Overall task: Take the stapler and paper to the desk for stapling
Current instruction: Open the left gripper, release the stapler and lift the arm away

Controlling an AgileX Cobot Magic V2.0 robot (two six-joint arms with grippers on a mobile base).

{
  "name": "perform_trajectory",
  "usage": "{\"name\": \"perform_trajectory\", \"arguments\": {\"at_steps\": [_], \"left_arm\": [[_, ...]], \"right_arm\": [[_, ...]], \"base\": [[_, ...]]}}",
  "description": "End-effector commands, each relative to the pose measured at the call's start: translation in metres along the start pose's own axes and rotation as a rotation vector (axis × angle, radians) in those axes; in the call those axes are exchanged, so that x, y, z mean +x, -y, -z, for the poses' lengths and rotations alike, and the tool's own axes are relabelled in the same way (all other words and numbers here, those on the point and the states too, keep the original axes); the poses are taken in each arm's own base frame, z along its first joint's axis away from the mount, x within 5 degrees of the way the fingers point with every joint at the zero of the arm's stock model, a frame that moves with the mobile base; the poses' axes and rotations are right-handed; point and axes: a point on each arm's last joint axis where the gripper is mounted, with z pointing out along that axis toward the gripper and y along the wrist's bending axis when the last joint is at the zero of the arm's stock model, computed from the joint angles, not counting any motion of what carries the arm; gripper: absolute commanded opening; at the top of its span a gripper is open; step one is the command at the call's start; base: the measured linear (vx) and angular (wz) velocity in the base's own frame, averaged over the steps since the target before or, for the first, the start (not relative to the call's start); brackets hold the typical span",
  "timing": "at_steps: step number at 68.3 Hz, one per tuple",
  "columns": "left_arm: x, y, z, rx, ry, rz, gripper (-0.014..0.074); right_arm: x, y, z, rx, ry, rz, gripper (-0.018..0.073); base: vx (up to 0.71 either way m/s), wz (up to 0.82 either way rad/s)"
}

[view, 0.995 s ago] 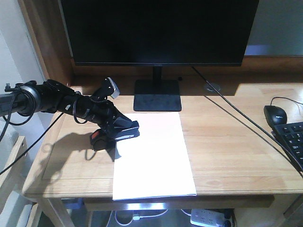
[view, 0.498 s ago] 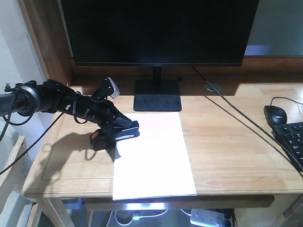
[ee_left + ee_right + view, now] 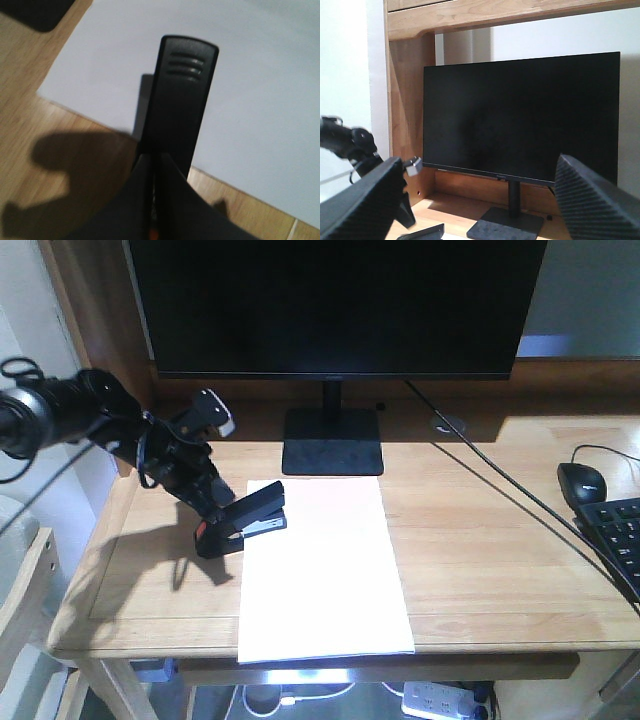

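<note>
Black and orange at its rear, the stapler (image 3: 243, 524) sits just ahead of the left claw (image 3: 207, 523), nose over the top-left corner of the paper (image 3: 322, 570) on the table (image 3: 500, 560). That claw does not grip it. The right claw (image 3: 480, 200) hangs wide apart, holding nothing, facing the monitor (image 3: 520, 130).

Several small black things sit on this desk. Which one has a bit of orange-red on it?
The stapler, at the paper's upper left corner. The mouse and keyboard at the far right are plain black.
</note>
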Motion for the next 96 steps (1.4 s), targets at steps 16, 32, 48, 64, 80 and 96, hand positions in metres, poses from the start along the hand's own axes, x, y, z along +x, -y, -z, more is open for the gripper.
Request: {"name": "perform_trajectory", "arguments": {"at_steps": [16, 32, 48, 64, 80, 96], "left_arm": [[-0.029, 0.023, 0.154, -0.489, 0.022, 0.423, -0.0006], [-0.030, 0.067, 0.245, -0.646, 0.229, 0.764, -0.0006], [-0.017, 0.124, 0.308, -0.696, 0.493, 0.704, -0.0006], [0.039, 0.179, 0.308, -0.726, 0.686, 0.632, -0.0006], [0.100, 0.225, 0.291, -0.751, 0.830, 0.563, -0.0006], [0.155, 0.259, 0.264, -0.790, 0.924, 0.465, -0.0006]], "right_arm": [[-0.008, 0.002, -0.001, 0.027, 0.018, 0.059, 0.0580], [-0.008, 0.002, -0.001, 0.027, 0.018, 0.059, 0.0580], [-0.008, 0.002, -0.001, 0.025, 0.018, 0.059, 0.0580], [-0.008, 0.002, -0.001, 0.025, 0.018, 0.059, 0.0580], [-0.008, 0.002, -0.001, 0.025, 0.018, 0.059, 0.0580], [-0.008, 0.002, -0.001, 0.025, 0.018, 0.059, 0.0580]], "base": [[0.00, 0.00], [0.00, 0.00], [0.00, 0.00], [0.00, 0.00], [0.00, 0.00], [0.00, 0.00]]}}
